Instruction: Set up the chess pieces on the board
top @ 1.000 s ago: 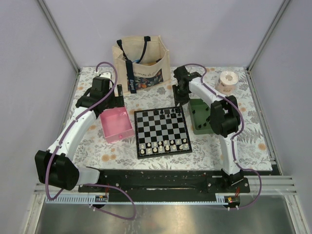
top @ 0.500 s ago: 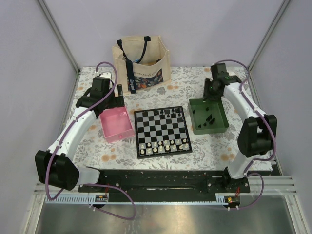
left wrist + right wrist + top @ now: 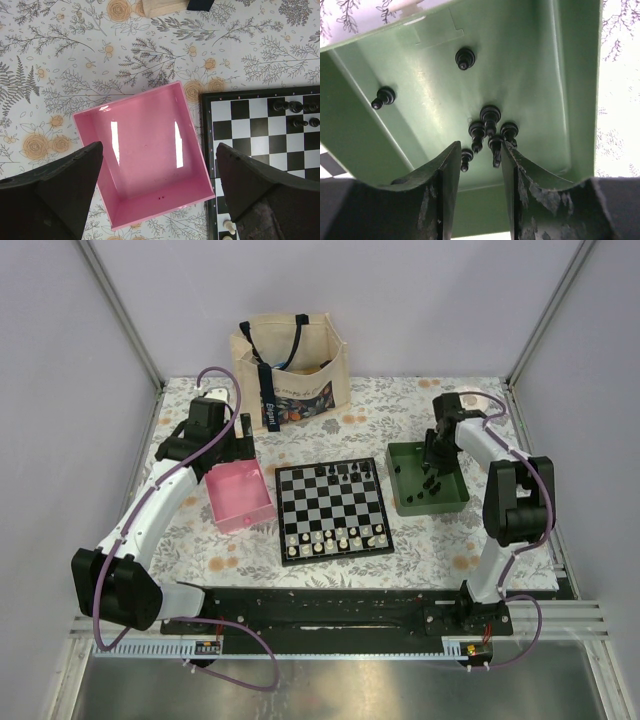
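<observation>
Chess pieces (image 3: 490,120) lie beneath right claw (image 3: 480,148) pointing down into green tray (image 3: 545,75).

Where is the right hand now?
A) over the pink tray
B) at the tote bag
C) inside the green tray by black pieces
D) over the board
C: the right wrist view shows the open right hand low inside the green tray, a cluster of black pieces just beyond it.
</observation>
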{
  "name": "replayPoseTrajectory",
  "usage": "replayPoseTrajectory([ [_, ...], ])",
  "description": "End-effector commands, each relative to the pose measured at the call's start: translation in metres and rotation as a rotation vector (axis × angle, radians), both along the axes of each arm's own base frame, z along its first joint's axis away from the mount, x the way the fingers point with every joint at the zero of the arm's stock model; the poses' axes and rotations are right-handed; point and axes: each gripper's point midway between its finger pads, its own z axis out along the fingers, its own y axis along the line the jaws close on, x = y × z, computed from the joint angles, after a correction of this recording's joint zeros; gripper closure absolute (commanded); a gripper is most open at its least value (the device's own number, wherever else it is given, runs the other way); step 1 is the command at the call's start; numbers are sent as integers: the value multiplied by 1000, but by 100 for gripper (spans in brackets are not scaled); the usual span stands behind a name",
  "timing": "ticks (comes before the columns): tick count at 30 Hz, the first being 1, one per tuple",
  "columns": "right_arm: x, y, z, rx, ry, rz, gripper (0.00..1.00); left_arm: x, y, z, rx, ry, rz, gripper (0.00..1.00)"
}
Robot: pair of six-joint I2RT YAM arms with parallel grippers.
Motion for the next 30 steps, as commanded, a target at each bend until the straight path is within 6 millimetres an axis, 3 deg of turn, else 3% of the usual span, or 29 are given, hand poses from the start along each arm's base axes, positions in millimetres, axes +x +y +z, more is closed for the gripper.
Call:
replayPoseTrajectory([
  [1,16,-7,-1,-28,-16,-31,54,4,-3,13,-7,-51,-15,1],
  [21,22,-9,-22,-35,16,-28,62,4,-3,12,-7,-49,-14,1],
  [24,23,-9,-23,-30,18,-31,65,4,-3,13,-9,-51,-16,1],
  [26,23,-8,-22,-28,12,-33,76,4,-3,13,-9,-51,-16,1],
  [30,24,-7,-21,-25,1,-34,80,4,-3,12,-8,-48,-16,1],
])
